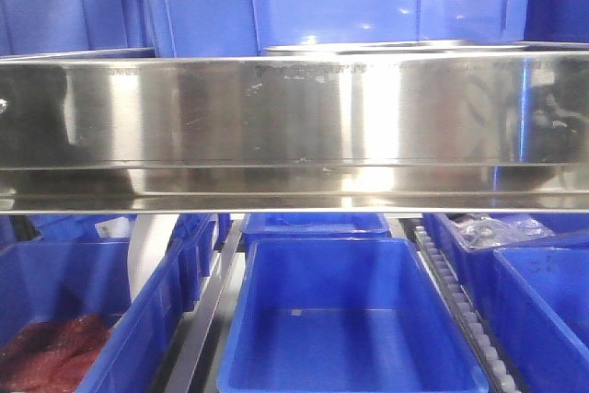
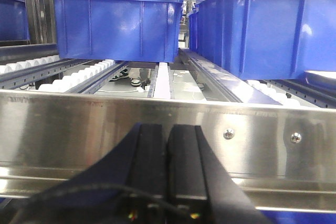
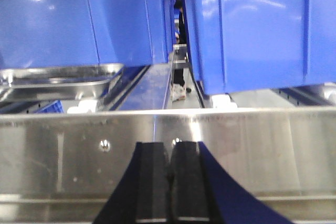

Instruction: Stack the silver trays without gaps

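Both grippers look pinched together with nothing in them, the left gripper (image 2: pixel 168 129) and the right gripper (image 3: pixel 170 145), each just short of the steel shelf rail (image 3: pixel 252 145). The one silver tray (image 3: pixel 58 80) I can make out sits past the rail, ahead and left of the right gripper, near the foot of a blue bin (image 3: pixel 79 19). It's thin stainless, so probably stiff, lightish and slick. I'd pinch the rolled rim on its near edge.
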### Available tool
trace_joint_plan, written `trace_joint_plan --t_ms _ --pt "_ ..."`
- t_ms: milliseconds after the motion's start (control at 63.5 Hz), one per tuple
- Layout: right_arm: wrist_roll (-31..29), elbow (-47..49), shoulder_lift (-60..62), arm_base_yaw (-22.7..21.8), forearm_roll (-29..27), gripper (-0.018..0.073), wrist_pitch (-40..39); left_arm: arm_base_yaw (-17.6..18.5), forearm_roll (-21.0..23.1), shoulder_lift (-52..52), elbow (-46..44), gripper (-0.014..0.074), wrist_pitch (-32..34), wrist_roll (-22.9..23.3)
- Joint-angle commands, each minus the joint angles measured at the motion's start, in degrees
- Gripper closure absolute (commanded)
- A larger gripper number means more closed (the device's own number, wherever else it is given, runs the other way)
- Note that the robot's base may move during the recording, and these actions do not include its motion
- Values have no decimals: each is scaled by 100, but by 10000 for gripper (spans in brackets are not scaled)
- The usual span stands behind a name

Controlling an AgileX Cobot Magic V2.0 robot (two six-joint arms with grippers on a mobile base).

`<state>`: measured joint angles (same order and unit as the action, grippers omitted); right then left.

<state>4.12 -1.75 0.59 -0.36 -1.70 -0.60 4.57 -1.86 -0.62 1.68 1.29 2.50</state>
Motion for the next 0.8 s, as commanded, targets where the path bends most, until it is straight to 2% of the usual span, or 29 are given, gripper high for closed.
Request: trace_joint_plan --t_ms 0,110,189,252,331,362,441,520,630,724,787 --pt "-42 43 109 -2 1 546 -745 -8 115 -188 -131 644 515 13" --pt "-38 463 109 -2 -12 546 -434 -8 103 -188 -574 644 273 13" --pt "-38 1096 78 -2 -12 536 278 -8 -21 -160 -1188 635 -614 13" --pt "-38 1517 -15 -2 -12 480 813 -8 -21 -52 -1598 602 -1258 2" --pt "-38 2073 -199 -2 -12 342 1294 -8 -21 158 -2144 499 -1814 2" --pt "-38 2265 -336 -2 -12 248 1449 -8 -21 307 -2361 437 -1965 -6" --pt "-38 2593 -646 18 -6 72 1497 4 87 652 -2679 260 -2019 -6" --pt "-48 2799 -993 16 85 -39 1490 45 62 1080 -2909 169 -2019 -37" --pt "-48 3064 -1517 16 96 -18 1490 197 136 1913 -3435 161 -2249 -523" --pt "-48 3422 -1978 16 96 -18 1577 409 378 2654 -4209 161 -2907 -1011" --pt "-48 3791 -2315 20 96 -18 1758 703 545 3166 -4773 161 -3332 -1248"
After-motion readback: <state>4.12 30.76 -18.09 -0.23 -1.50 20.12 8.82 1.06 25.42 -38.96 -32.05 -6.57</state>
